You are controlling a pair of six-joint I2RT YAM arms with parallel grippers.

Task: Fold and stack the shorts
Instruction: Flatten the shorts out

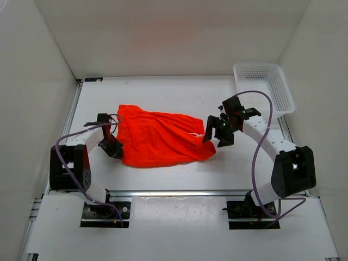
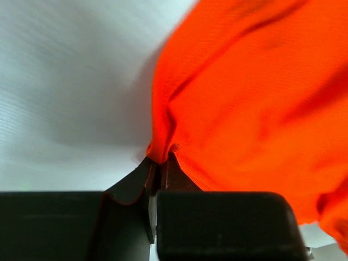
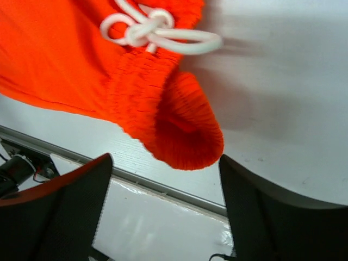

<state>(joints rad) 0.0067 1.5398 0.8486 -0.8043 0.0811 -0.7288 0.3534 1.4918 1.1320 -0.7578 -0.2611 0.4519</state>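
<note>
The shorts (image 1: 163,137) lie in the middle of the table (image 1: 163,92). The left gripper (image 2: 160,163) pinches their 9 o'clock edge tight, maybe to pull them flat. The right gripper (image 1: 220,129) hangs wide open at 3 o'clock.

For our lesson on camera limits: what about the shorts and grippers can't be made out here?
- Left wrist: shorts blurred, cut off by top and right edges.
- Right wrist: drawstring ends cut off by the top edge.
- Top: shorts' underside, hidden by the upper layer; left gripper fingertips, too small.
</note>
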